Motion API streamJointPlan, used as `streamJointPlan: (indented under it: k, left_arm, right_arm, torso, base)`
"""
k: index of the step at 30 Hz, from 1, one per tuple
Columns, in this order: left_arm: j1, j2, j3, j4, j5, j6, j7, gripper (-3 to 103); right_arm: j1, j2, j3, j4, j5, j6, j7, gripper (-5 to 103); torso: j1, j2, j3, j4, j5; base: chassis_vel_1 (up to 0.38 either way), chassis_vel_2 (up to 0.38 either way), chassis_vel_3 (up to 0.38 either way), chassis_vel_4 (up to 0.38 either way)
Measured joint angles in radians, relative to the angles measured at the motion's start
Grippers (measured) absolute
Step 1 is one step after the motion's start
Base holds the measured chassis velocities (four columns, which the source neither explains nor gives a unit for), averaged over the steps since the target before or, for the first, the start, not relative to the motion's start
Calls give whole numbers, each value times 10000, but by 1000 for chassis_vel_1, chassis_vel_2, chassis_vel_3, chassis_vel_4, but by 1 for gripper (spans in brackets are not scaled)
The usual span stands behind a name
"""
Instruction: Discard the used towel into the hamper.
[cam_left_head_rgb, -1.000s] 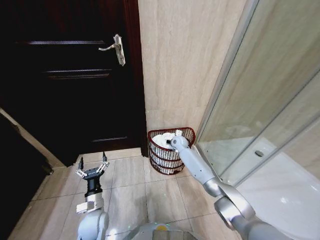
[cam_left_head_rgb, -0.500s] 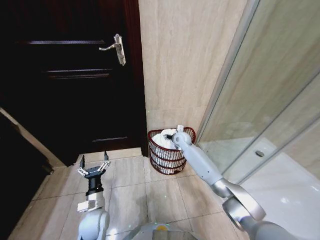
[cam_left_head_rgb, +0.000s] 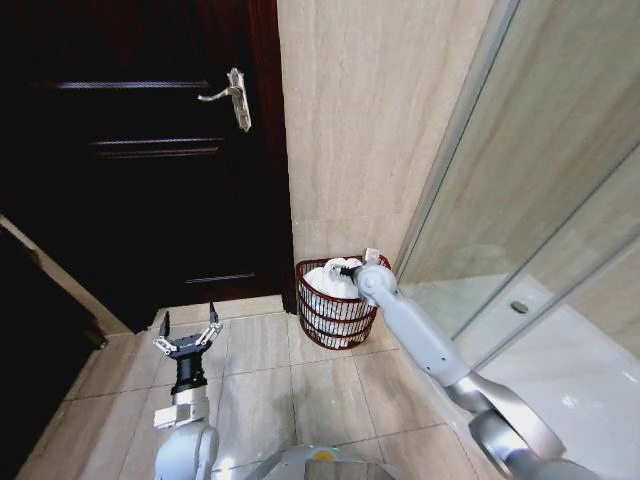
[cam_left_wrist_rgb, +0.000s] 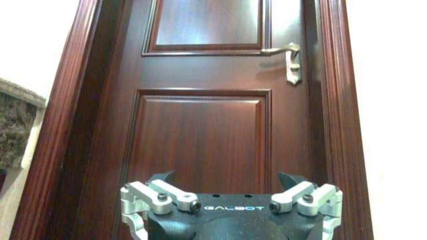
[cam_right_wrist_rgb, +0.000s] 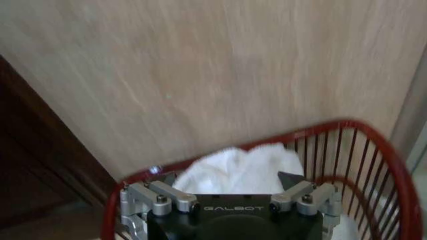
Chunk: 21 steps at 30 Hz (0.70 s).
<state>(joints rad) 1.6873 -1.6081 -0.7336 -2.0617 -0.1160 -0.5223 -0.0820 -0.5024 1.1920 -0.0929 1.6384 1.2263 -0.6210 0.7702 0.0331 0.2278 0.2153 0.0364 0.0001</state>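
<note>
The hamper (cam_left_head_rgb: 335, 318) is dark red wire; the towel (cam_left_head_rgb: 331, 279) in it is white. The door (cam_left_head_rgb: 140, 150) is dark reddish-brown with a silver handle (cam_left_head_rgb: 230, 97). Wall (cam_left_head_rgb: 370, 120) and floor tiles (cam_left_head_rgb: 300, 390) are beige, faintly streaked.

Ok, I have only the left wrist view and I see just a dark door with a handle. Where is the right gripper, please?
Observer: The right gripper is over the hamper, with its fingers open.
Operator: Is the towel inside?
Observer: Yes, a white towel lies in the hamper, below the open fingers.
Operator: And where does the hamper stand?
Observer: On the tiled floor, against the beige wall, between your door and a glass shower panel. The left gripper waits open, low over the tiles.
</note>
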Motion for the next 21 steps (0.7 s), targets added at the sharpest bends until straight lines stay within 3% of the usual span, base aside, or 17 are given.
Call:
streamJointPlan:
  k: [2,4,5,6,7,8,9,10,13,15,17,21]
  left_arm:
    - [2,0,-15,-62,-10,59,-4,100]
    - [7,0,-9,-198,-15,309,-23,100]
    - [7,0,-9,-198,-15,309,-23,100]
    - [10,-1,27,-213,14,408,-37,100]
    - [12,1,46,-213,36,439,-35,100]
    - [15,0,101,-214,80,499,-36,100]
    - [16,1,132,-214,92,530,-34,100]
    - [16,1,132,-214,92,530,-34,100]
    - [17,0,217,-113,162,619,-28,100]
    - [14,0,225,-90,184,641,-21,100]
    - [-6,3,239,12,221,748,-15,100]
    - [-58,1,218,128,254,795,-19,100]
  right_arm:
    - [-110,-137,93,319,-75,67,-38,100]
    - [-679,-504,524,1072,-990,383,-1034,100]
    - [-679,-504,524,1072,-990,383,-1034,100]
    - [-1092,-706,846,1225,-1568,969,-2100,100]
    - [-1286,-772,1015,1266,-1844,1220,-2561,100]
    - [-1961,-942,1549,1376,-2776,1894,-3874,100]
    - [-2332,-1008,1775,1447,-3226,2229,-4418,100]
    - [-2332,-1008,1775,1447,-3226,2229,-4418,100]
    - [-4247,-964,2754,1993,-5673,3565,-5594,100]
    - [-4589,-870,2962,2096,-6192,3808,-5764,100]
    - [-6007,-284,3974,2490,-8293,4680,-6506,100]
    - [-7288,316,4699,2930,-9365,5193,-6992,100]
  torso:
    - [0,0,0,0,0]
    - [0,0,0,1,0]
    - [0,0,0,1,0]
    - [-1,0,0,0,1]
    - [0,0,0,-1,0]
    - [0,0,-1,-4,2]
    - [-1,0,-1,-4,2]
    - [-1,0,-1,-4,2]
    - [-1,0,0,-5,3]
    - [-1,1,-1,-3,2]
    - [-1,0,-1,-1,6]
    - [-1,1,-1,-4,-1]
  base:
    - [0,0,0,0]
    - [0,0,0,0]
    - [0,0,0,0]
    - [0,0,0,0]
    - [0,0,0,0]
    - [0,0,0,0]
    - [0,0,0,0]
    - [0,0,0,0]
    - [0,0,0,0]
    - [0,0,0,0]
    - [0,0,0,0]
    - [0,0,0,0]
